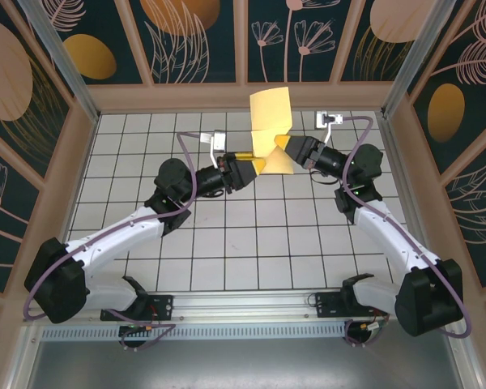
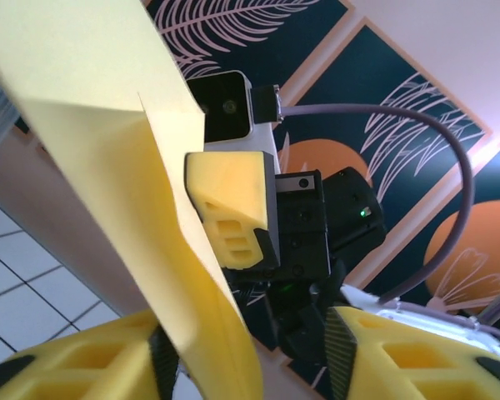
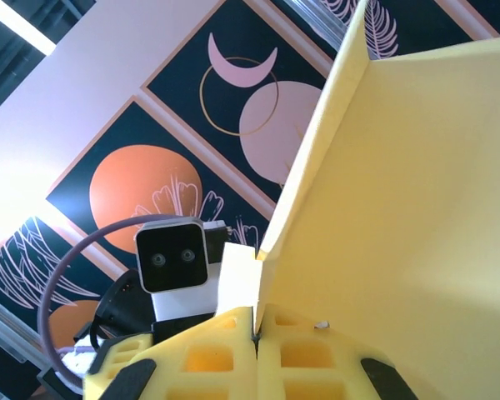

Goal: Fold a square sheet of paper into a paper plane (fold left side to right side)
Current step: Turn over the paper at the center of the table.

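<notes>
square sheet of paper (image 1: 271, 109) held up in the air over the far middle of the white tiled surface (image 1: 227, 243), partly folded, not lying flat. top view: its upper edge reaches to the wooden rail of the far wall (image 1: 170, 97), so little room behind it. open tiles spread to the near side and out toward both side walls, which stand well apart from it. long axis runs near to far in the top view. broad end points at the far wall, lower end narrows down between the two arms, and a crease crosses it about halfway. left arm (image 1: 130, 235) comes in from the left, right arm (image 1: 389, 235) from the right, tips meeting at the sheet's lower part. right wrist view: right jaws closed, yellow fingers (image 3: 317, 358) pressed together on the sheet's bottom edge, paper (image 3: 417, 208) rising up and to the right from the seam. left wrist camera (image 3: 171, 267) faces in beyond. left wrist view: left jaws stand apart, paper (image 2: 67, 50) sweeping down from top left and passing between them, close against the left finger (image 2: 67, 367), with a gap to the other finger (image 2: 400, 358). one yellow finger of the right jaws (image 2: 229, 208) touches the sheet's far face.
</notes>
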Tool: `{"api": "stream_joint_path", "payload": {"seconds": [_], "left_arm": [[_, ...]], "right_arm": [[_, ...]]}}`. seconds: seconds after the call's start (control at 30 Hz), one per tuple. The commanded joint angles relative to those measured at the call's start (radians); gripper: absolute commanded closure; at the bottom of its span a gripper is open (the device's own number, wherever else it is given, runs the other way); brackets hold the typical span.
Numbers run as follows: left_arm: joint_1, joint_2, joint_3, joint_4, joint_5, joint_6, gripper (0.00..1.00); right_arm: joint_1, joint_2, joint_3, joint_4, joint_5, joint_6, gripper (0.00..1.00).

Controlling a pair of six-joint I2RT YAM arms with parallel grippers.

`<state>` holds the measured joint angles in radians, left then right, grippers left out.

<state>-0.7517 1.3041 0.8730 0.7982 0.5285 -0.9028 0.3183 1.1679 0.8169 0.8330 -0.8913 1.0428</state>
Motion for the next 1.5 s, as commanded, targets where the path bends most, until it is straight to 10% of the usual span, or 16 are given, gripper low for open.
{"api": "stream_joint_path", "payload": {"seconds": [0.0, 0.43, 0.7, 0.87, 1.13, 1.47], "left_arm": [[0.002, -0.003, -0.009, 0.076, 0.025, -0.013, 0.59], [0.003, 0.006, -0.015, -0.004, -0.036, 0.014, 0.92], [0.002, 0.003, -0.002, -0.206, -0.142, 0.131, 1.0], [0.003, -0.006, 0.034, -0.536, -0.336, 0.306, 1.0], [-0.074, 0.136, 0.182, -1.124, -0.956, 0.388, 1.0], [-0.194, 0.557, 0.461, -1.541, -1.18, 0.151, 1.0]], "right_arm": [[0.006, -0.011, 0.017, 0.074, -0.002, 0.026, 1.0], [0.005, -0.045, 0.008, -0.052, 0.006, -0.059, 1.0], [-0.028, -0.099, 0.024, -0.35, 0.082, -0.234, 0.69], [-0.118, -0.181, 0.033, -0.748, 0.301, -0.425, 0.47], [-0.18, -0.252, -0.01, -1.175, 0.891, -0.589, 0.44], [-0.232, -0.318, -0.126, -1.159, 0.955, -0.596, 0.43]]}}
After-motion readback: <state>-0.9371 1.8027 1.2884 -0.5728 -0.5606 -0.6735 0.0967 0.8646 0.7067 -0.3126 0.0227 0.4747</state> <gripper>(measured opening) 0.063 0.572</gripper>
